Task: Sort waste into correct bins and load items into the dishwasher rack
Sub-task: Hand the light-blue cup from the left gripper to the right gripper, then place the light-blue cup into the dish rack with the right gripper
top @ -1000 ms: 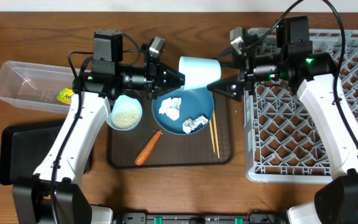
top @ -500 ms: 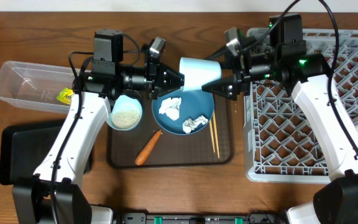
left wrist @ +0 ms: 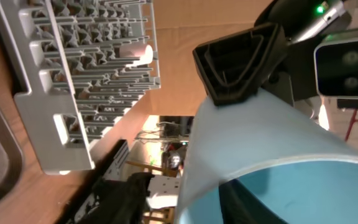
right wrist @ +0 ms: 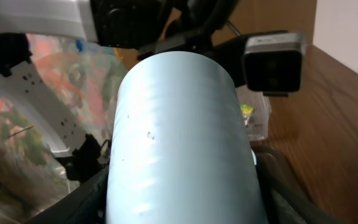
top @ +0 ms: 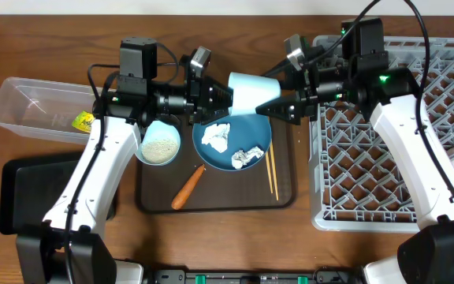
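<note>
The light blue cup [top: 251,91] lay on its side in the air above the far rim of the dark blue plate [top: 247,136], between the two arms. The right end effector [top: 268,93] was clamped across the cup's wall. In the left wrist view one of its ribbed pads [left wrist: 241,68] pressed flat on the cup's outer surface, and in the right wrist view the cup [right wrist: 179,137] filled the space between its fingers. The left end effector [top: 225,99] sat at the cup's open end with its jaws apart. In its own view the outer finger [left wrist: 123,193] stood off the cup's wall [left wrist: 278,143] with a gap showing between them.

On the plate lay two crumpled white tissue pieces [top: 217,136]. The plate rested on the brown serving tray [top: 152,199], together with a light blue bowl of rice [top: 158,144] to its left, an orange carrot [top: 187,188] in front and the wooden chopsticks [top: 272,173] just beside its right edge. The clear tub [top: 30,106] stood at the far left of the surface with the green-yellow wrapper [top: 83,121] inside it, and the black tray [top: 18,197] lay nearer the camera on that side. The grey dishwasher rack [top: 369,181] stood at the right, under the right arm
</note>
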